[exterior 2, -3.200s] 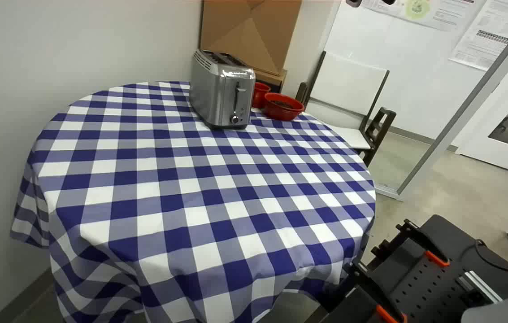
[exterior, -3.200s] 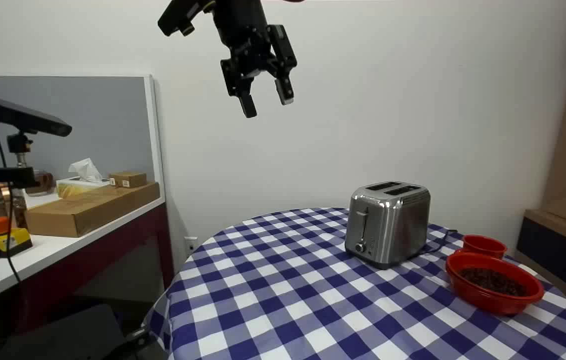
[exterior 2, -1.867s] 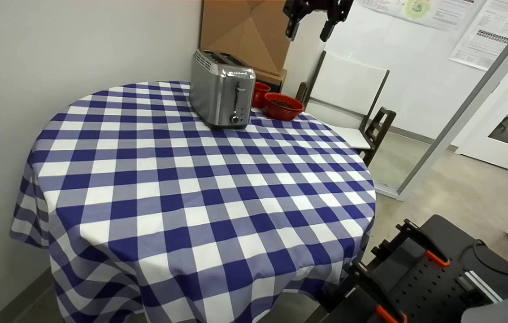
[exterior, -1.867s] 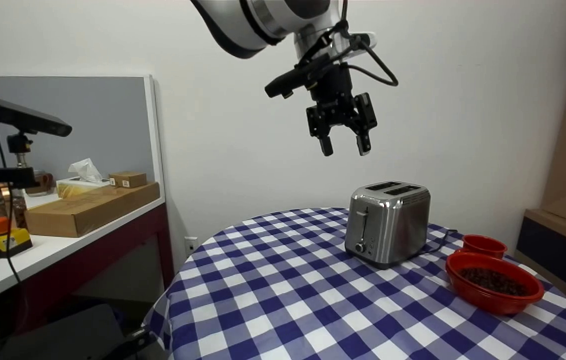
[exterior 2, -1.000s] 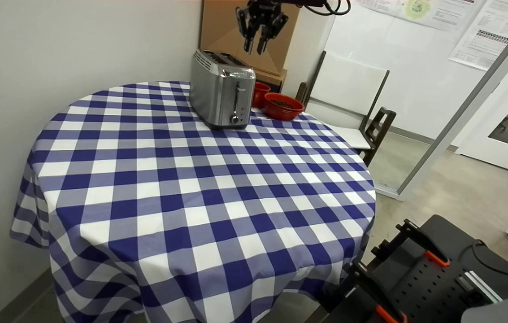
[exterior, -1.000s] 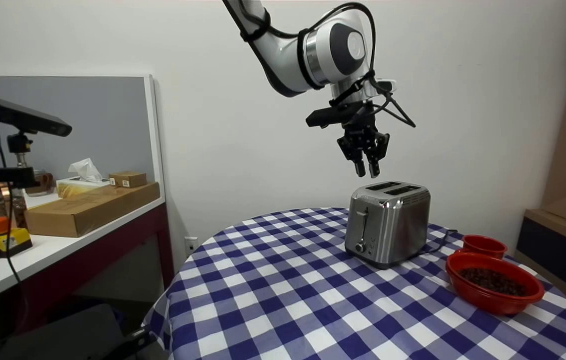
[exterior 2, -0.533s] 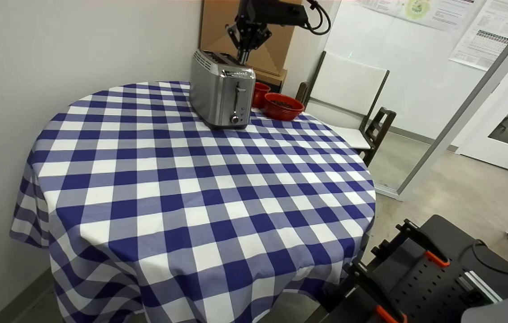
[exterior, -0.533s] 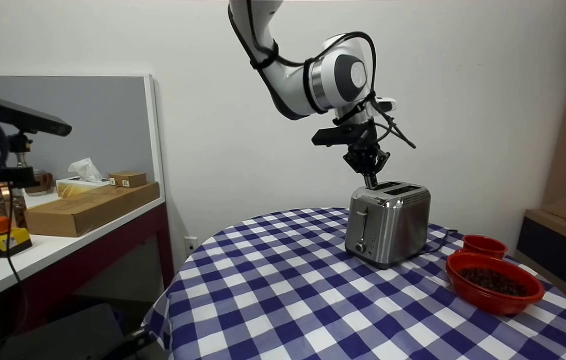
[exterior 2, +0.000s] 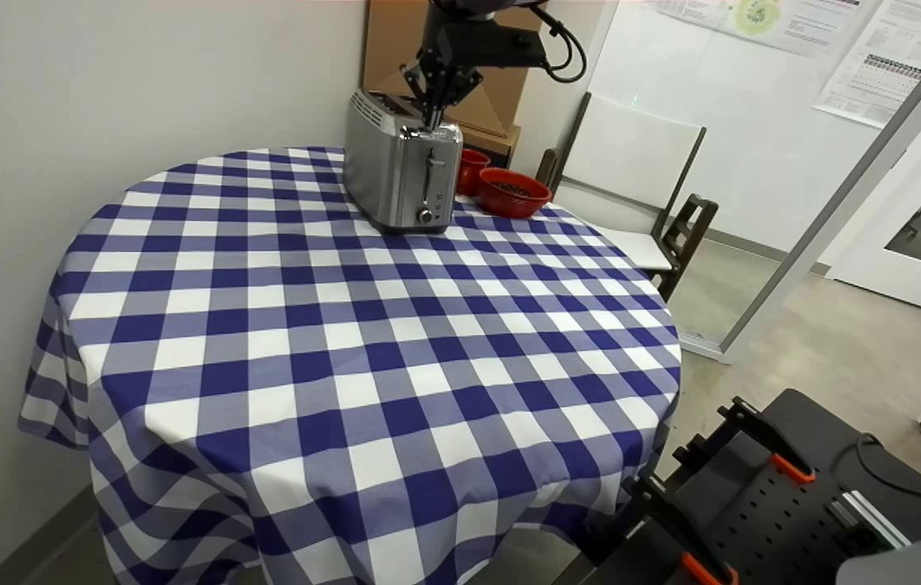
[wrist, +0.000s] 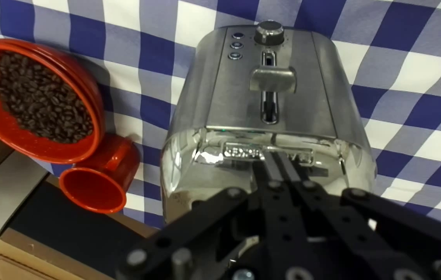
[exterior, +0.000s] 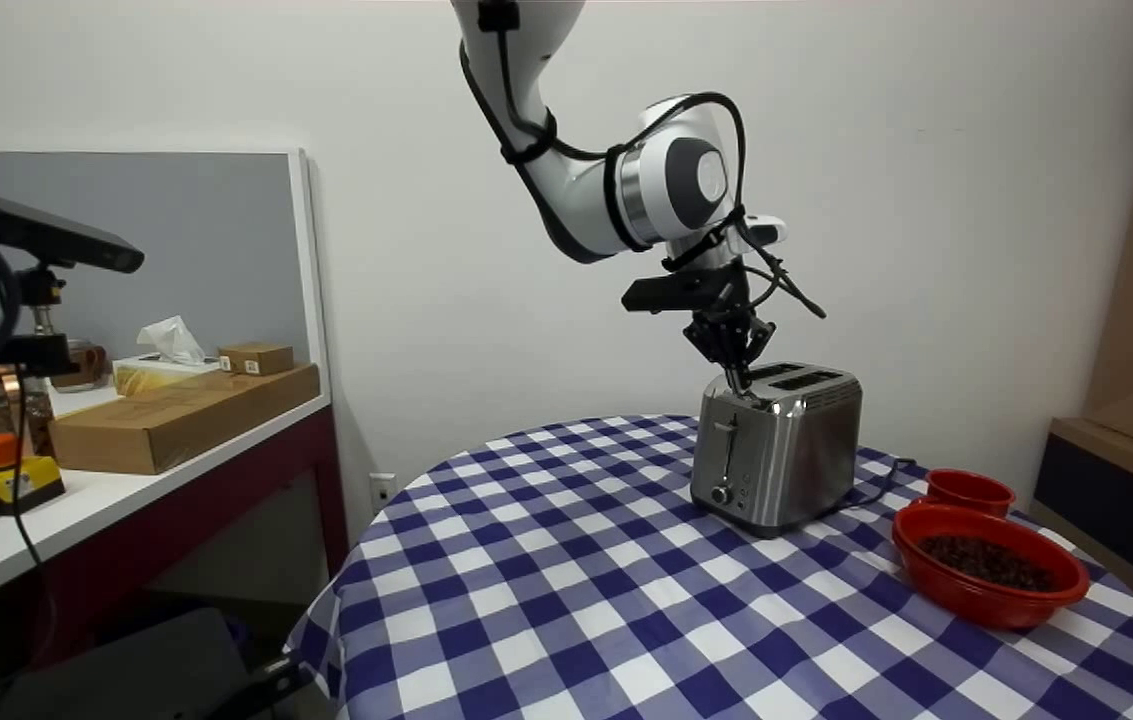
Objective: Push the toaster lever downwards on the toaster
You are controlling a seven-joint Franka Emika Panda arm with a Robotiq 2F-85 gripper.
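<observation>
Tablecloth [exterior 2: 330, 349]: blue-white checks
Toaster [exterior 2: 400, 172]: upright, long axis along its slots [exterior: 804, 380]
Lever [wrist: 273, 79]: on end facing wrist view's top
Gripper [wrist: 278, 158]: fingers clenched at that end's top

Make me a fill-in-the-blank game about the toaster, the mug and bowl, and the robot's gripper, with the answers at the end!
1. On top, the toaster has ____ slots.
2. The mug and the bowl of beans are both the color ____.
3. Near the knob and the lever there are ____ little round buttons.
4. Between its fingers, the gripper holds ____.

Missing words: two; red; three; nothing.
</observation>
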